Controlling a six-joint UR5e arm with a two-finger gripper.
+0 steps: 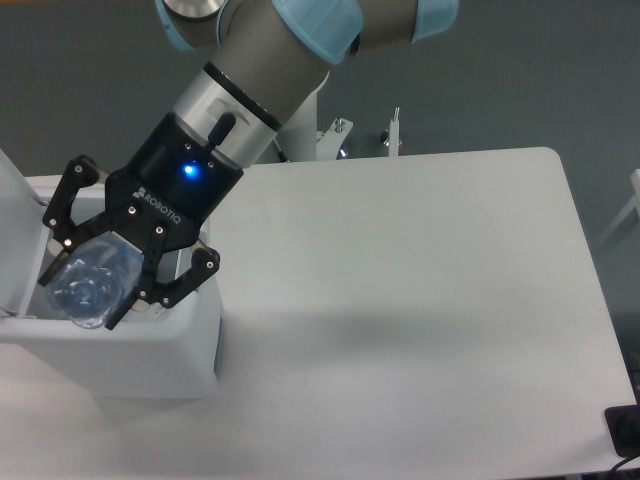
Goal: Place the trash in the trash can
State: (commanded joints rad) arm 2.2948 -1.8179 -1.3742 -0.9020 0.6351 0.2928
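The trash can (150, 345) is a white boxy bin at the table's left edge, with its lid (12, 215) raised at the far left. My gripper (84, 296) points down-left over the bin's opening. It is shut on the clear plastic water bottle (92, 278), which sits between the two black fingers well above the rim, not yet inside the opening. The bottle's label does not show. The white wrapper with the green edge is out of view. The inside of the bin is hidden by the gripper and the bottle.
The white table (400, 300) stretches to the right of the bin. A metal bracket stand (365, 140) is behind the table's far edge. A dark object (625, 430) sits at the bottom right corner.
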